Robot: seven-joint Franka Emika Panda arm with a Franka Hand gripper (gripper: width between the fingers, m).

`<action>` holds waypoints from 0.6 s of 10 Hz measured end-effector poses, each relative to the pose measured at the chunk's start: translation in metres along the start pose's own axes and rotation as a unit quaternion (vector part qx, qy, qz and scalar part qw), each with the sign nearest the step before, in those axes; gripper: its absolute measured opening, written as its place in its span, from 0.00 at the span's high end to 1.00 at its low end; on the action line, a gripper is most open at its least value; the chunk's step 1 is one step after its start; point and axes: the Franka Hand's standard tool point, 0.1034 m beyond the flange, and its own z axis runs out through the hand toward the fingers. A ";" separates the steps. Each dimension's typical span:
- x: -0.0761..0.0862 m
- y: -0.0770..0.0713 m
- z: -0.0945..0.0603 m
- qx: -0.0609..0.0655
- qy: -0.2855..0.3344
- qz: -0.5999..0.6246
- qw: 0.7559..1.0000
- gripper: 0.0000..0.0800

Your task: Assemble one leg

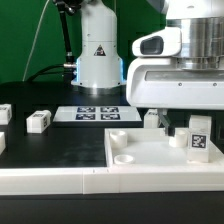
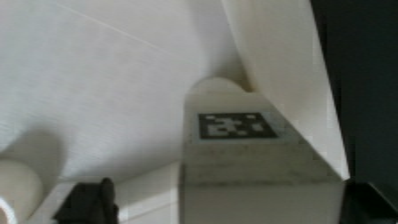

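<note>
The leg (image 1: pixel 199 138), a small white block with a black-and-white tag, stands upright on the large white plate (image 1: pixel 150 152) near the exterior view's right. My gripper (image 1: pixel 192 122) hangs straight over it, its white hand filling the upper right. In the wrist view the leg (image 2: pixel 237 125) runs in between my two dark fingers (image 2: pixel 98 200). A gap shows between that finger and the leg's side, and the other finger lies close along the opposite side. My gripper (image 2: pixel 237 197) is open around the leg. The plate (image 2: pixel 89 90) lies behind it.
Two more small white blocks (image 1: pixel 39 121) (image 1: pixel 4 114) lie on the black table at the exterior view's left. Another block (image 1: pixel 152 118) sits by the plate's far edge. The marker board (image 1: pixel 97 113) lies before the robot base (image 1: pixel 98 50). A white rail (image 1: pixel 90 182) runs along the front.
</note>
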 end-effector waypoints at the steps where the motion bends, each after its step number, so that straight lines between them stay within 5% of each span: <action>1: 0.000 0.000 0.000 0.000 0.000 0.000 1.000 0.34; 2: 0.000 0.000 0.000 0.000 0.000 0.005 1.000 0.57; 3: 0.000 0.000 0.000 0.000 0.000 0.021 1.000 0.64; 6: 0.001 0.000 0.001 0.006 0.001 0.091 0.996 0.64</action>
